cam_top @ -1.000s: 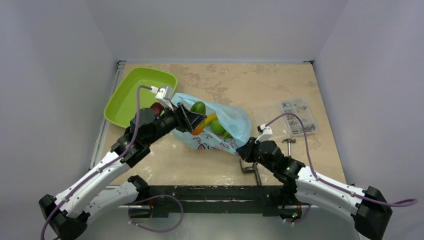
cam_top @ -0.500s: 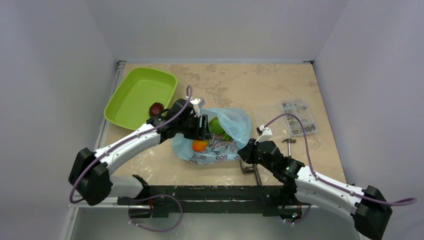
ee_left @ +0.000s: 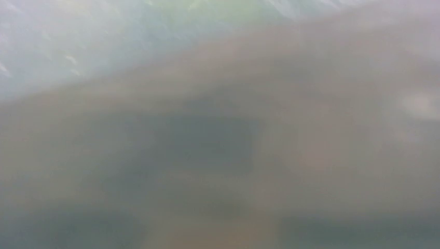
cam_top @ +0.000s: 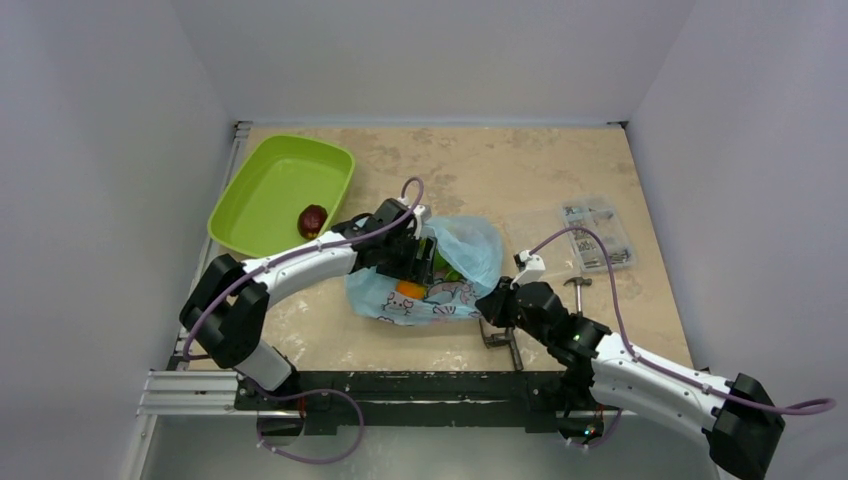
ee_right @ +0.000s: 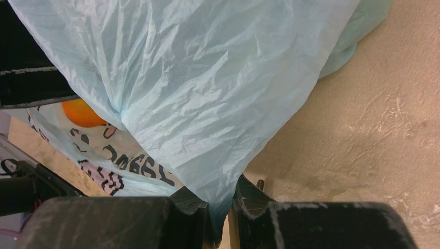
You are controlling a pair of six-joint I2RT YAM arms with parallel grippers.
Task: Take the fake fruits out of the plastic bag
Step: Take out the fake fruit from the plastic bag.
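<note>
The light-blue plastic bag (cam_top: 470,245) lies mid-table, with printed side toward the front. An orange fruit (cam_top: 410,290) and a green fruit (cam_top: 443,266) show through it; the orange one also shows in the right wrist view (ee_right: 83,113). A dark red fruit (cam_top: 313,217) lies in the lime-green tray. My left gripper (cam_top: 425,262) is pushed into the bag's mouth; its jaws are hidden and its wrist view is a blur. My right gripper (ee_right: 220,218) is shut on a fold of the bag (ee_right: 207,88) at its front right corner (cam_top: 487,305).
The lime-green tray (cam_top: 262,170) stands at the back left. A clear parts box (cam_top: 592,240) sits at the right, with a small metal tool (cam_top: 577,285) beside it. A metal clamp (cam_top: 500,338) sticks up at the table's near edge.
My left gripper has swung right from the tray side and gone deeper into the bag's mouth. The bag has sagged flatter. The right arm has not moved.
</note>
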